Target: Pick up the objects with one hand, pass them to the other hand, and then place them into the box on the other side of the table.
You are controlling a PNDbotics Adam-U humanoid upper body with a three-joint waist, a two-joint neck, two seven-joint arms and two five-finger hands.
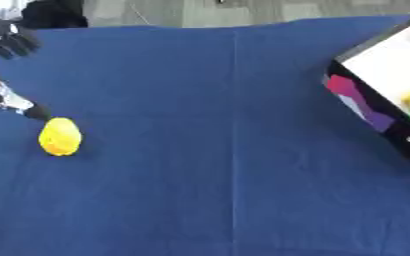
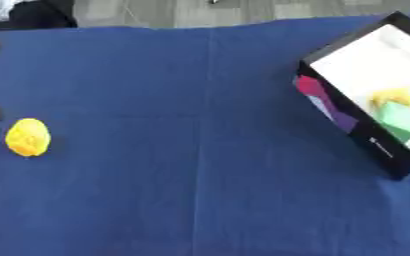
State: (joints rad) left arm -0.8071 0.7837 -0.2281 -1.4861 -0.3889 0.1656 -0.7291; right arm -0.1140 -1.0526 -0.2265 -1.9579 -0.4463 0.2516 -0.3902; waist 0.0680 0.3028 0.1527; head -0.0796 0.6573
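Note:
A yellow egg-shaped object [image 1: 60, 136] lies on the blue tablecloth [image 1: 235, 165] near the left edge. My left hand [image 1: 7, 99] comes in from the left, open. One black and silver fingertip ends just up and left of the yellow object, apart from it, and more dark fingers [image 1: 12, 42] show further back at the top left. An open black box [image 2: 366, 136] with a white inside sits askew at the right edge. It holds a yellow thing [image 2: 392, 97] and a green thing [image 2: 399, 119]. My right hand shows in no view.
The box's near wall carries pink and purple patches [image 2: 318, 95]. A crease runs down the middle of the cloth [image 1: 235, 100]. Grey floor [image 1: 243, 10] lies beyond the table's far edge.

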